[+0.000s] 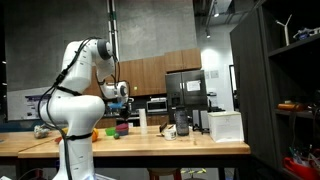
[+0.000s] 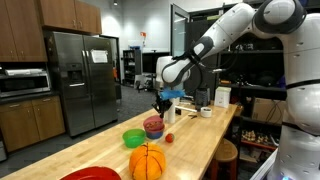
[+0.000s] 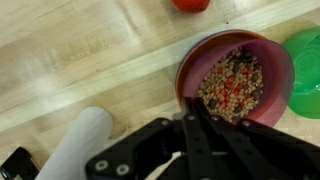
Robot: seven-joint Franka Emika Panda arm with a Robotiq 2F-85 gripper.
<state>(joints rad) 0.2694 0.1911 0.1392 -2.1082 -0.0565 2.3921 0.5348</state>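
My gripper (image 3: 195, 103) is nearly shut, its two black fingers pinching a thin rim between them. In the wrist view the tips sit over the near rim of a pink bowl (image 3: 235, 85) filled with mixed brown and red bits. In both exterior views the gripper (image 2: 160, 103) (image 1: 122, 103) holds that bowl (image 2: 153, 126) (image 1: 122, 128) by its rim over the wooden counter (image 2: 200, 140). A green bowl (image 3: 306, 55) (image 2: 133, 138) stands right beside the pink one. A small red ball (image 3: 190, 4) (image 2: 169, 138) lies just past it.
A white cylinder (image 3: 75, 145) lies beside the gripper. An orange basketball (image 2: 147, 161) and a red plate (image 2: 90, 174) sit toward one end of the counter. A white box (image 1: 225, 125) and dark appliances (image 1: 180, 122) stand toward its other end. A steel fridge (image 2: 82, 80) is behind.
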